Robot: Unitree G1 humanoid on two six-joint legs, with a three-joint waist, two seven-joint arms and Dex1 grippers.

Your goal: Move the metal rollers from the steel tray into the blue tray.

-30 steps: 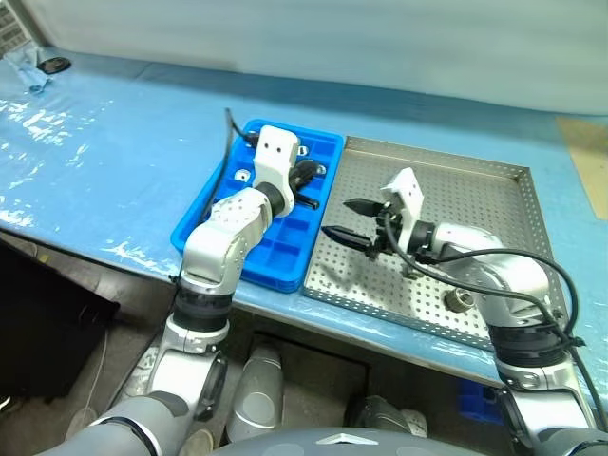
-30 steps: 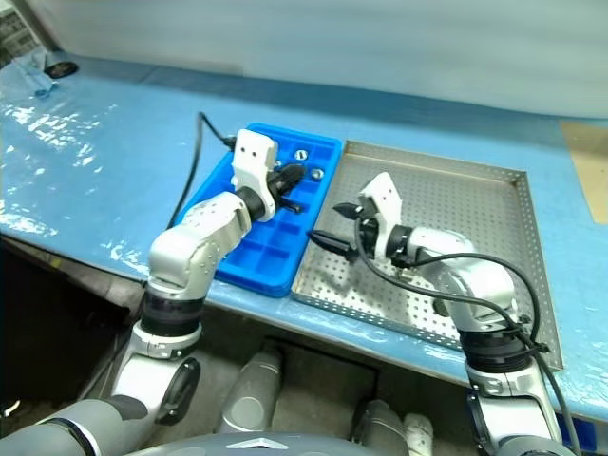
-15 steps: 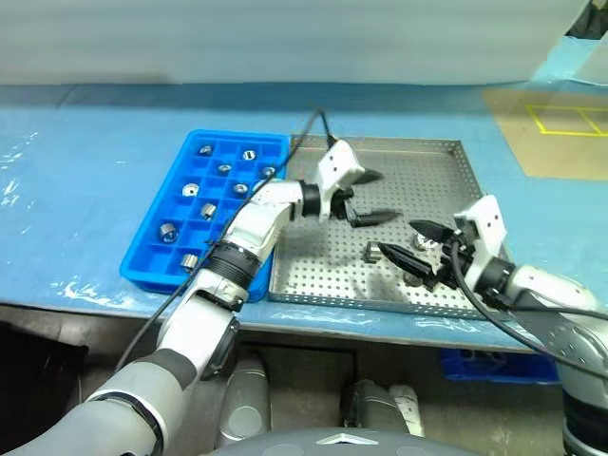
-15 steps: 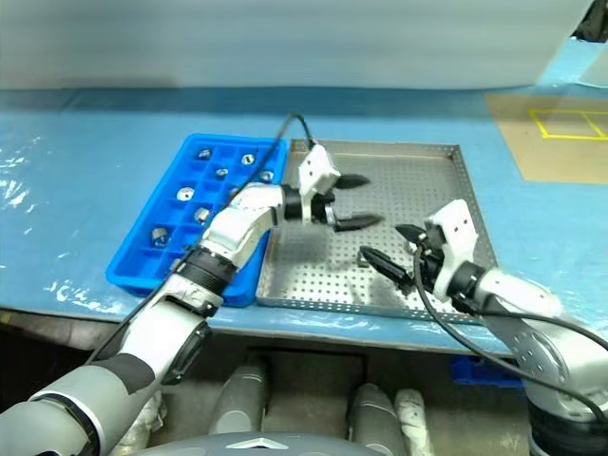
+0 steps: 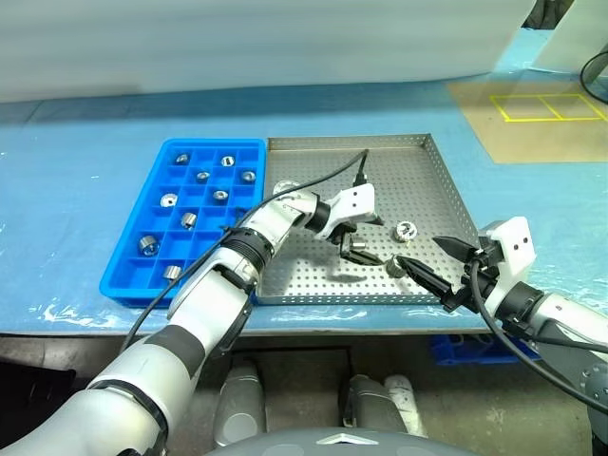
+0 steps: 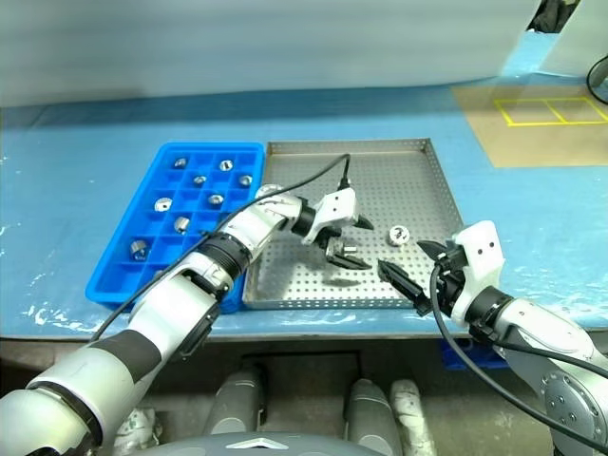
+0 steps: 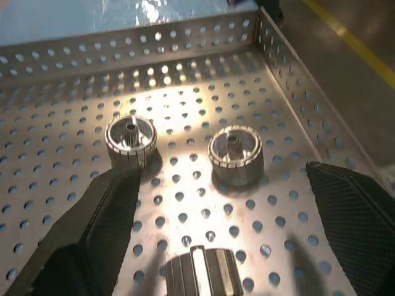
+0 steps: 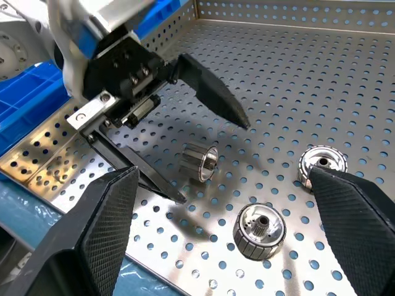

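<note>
1. The left end effector [image 6: 350,239] reaches into the steel tray [image 6: 427,180] with its two black fingers spread wide, holding nothing
2. One metal roller [image 8: 199,161] lies on its side between those spread fingers, on the perforated floor near the tray's front edge
3. The right end effector [image 6: 420,268] hovers at the tray's front right corner, fingers wide apart and empty, pointing toward the left end effector
4. Two more rollers stand upright on the tray floor: one [image 8: 260,229] near the front rim, the other [image 8: 322,163] a little farther in, toward the right side
5. The blue tray [image 5: 128,275] lies just beside the steel tray's left rim, toward the table's left side
6. Rollers [image 5: 190,220] sit singly in several of its square compartments, spread from the far row to the near row
7. A black cable [image 6: 285,193] runs along the left arm to its wrist
8. Both trays rest on the table [image 5: 76,161], covered in blue sheeting
</note>
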